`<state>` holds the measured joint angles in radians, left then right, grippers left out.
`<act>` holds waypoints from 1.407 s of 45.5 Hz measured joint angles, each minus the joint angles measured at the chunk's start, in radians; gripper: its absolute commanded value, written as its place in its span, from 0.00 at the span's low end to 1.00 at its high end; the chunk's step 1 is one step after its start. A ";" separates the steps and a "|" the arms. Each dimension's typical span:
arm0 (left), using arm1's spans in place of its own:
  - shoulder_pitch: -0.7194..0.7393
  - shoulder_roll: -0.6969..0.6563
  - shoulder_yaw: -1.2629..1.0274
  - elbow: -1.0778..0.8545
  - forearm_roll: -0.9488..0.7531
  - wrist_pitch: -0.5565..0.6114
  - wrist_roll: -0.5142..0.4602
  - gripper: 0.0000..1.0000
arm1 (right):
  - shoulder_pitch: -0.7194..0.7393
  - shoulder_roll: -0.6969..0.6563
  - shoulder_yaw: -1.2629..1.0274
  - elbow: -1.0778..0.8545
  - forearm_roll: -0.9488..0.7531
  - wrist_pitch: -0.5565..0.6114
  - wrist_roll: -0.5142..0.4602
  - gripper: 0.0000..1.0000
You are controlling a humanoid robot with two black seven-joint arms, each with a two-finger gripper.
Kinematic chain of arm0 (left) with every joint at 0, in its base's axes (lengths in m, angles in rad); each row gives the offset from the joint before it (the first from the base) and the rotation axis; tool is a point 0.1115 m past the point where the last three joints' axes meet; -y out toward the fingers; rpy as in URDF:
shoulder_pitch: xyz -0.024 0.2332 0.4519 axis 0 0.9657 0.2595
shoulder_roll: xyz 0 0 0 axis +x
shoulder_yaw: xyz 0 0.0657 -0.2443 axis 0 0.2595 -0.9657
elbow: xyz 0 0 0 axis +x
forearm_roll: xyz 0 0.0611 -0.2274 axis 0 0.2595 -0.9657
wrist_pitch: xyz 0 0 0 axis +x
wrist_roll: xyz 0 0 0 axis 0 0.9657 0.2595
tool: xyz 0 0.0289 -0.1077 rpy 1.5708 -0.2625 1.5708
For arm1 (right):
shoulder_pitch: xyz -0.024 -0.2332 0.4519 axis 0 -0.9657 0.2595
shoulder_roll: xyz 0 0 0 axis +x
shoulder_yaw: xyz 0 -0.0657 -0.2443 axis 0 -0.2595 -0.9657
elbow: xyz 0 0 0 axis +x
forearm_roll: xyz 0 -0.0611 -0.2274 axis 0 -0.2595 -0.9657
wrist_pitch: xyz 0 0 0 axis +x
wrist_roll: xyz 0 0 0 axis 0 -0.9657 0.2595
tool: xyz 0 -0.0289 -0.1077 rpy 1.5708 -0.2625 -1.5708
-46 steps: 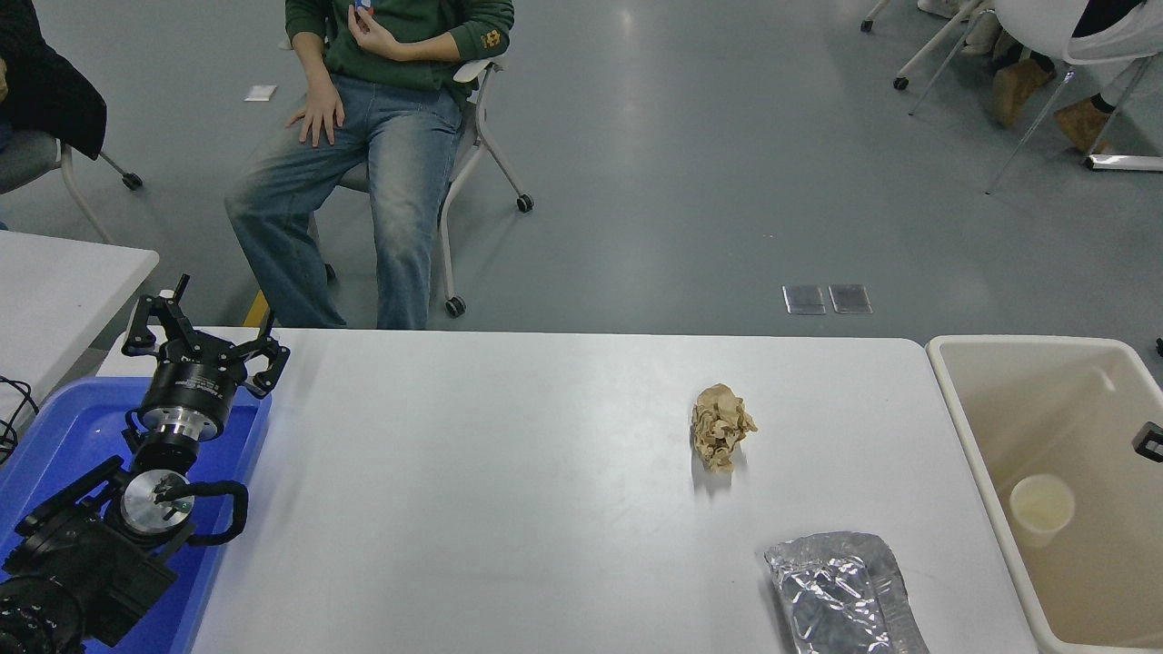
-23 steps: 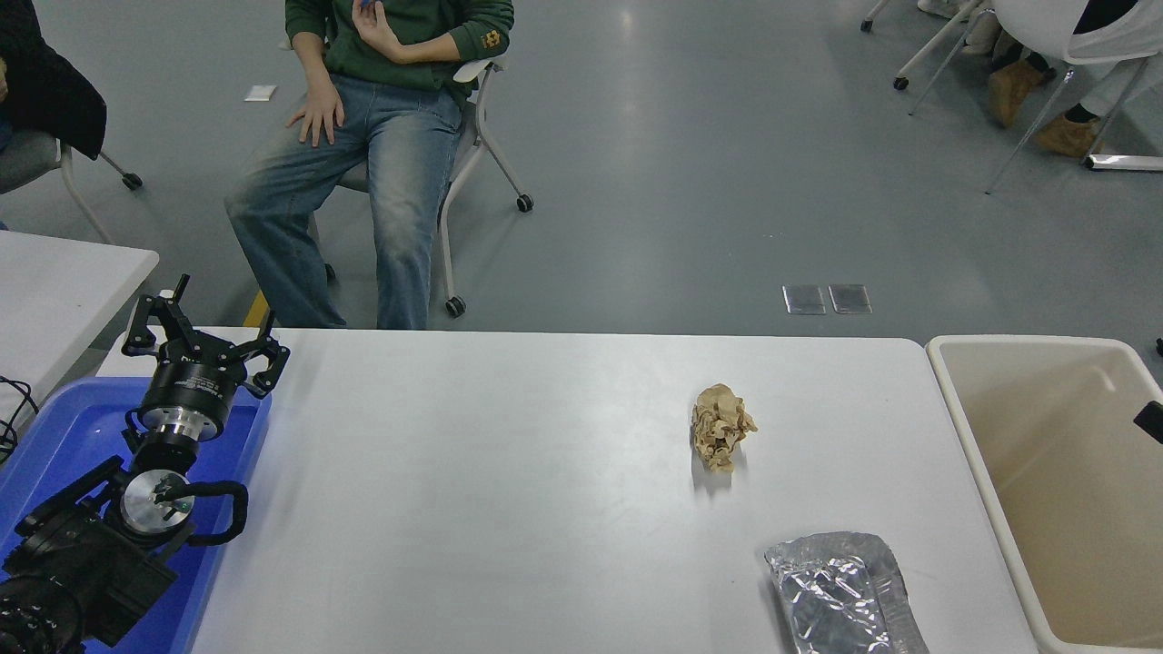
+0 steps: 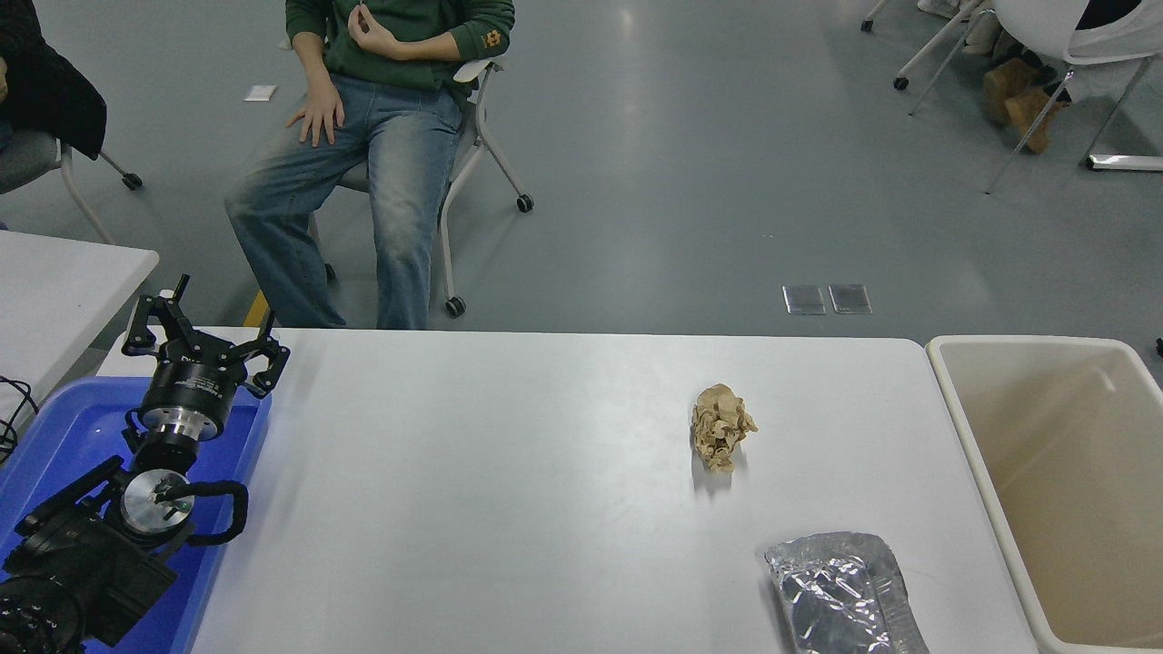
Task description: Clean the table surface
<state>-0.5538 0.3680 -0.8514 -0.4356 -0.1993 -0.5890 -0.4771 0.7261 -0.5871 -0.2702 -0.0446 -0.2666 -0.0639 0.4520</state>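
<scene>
The table surface (image 3: 509,472) is a wide white top with rounded corners. A crumpled brown paper wad (image 3: 720,427) lies on it right of the middle. A crinkled silver foil bag (image 3: 840,590) lies at the front right, partly cut off by the picture's bottom edge. My left gripper (image 3: 204,338) is parked at the lower left above a blue tray, fingers spread open and empty. My right arm and gripper are out of view.
A beige plastic bin (image 3: 954,400) stands against the table's right end, with nothing showing inside. A blue tray (image 3: 64,436) sits at the left end under my left arm. A smaller white table (image 3: 54,282) is at far left. A person (image 3: 363,163) sits beyond the far edge.
The right gripper's tip, seen at the right edge over the bin, has moved out of view. The white cup seen in the bin one second ago no longer shows.
</scene>
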 measured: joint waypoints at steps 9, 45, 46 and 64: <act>0.000 0.000 0.000 0.000 0.000 0.000 0.000 1.00 | 0.009 -0.010 0.150 0.047 0.024 0.016 -0.003 1.00; 0.000 0.000 0.000 0.000 0.000 0.000 0.000 1.00 | -0.094 -0.081 0.981 0.632 0.075 0.249 -0.226 1.00; 0.000 0.000 0.000 0.000 0.000 0.000 0.000 1.00 | -0.099 -0.071 1.002 0.641 0.076 0.257 -0.227 1.00; 0.000 0.000 0.000 0.000 0.000 0.000 0.000 1.00 | -0.158 0.148 1.158 0.703 0.099 0.319 -0.174 1.00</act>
<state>-0.5536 0.3678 -0.8514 -0.4356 -0.1996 -0.5890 -0.4771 0.5676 -0.4389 0.8879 0.6581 -0.1678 0.2556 0.2777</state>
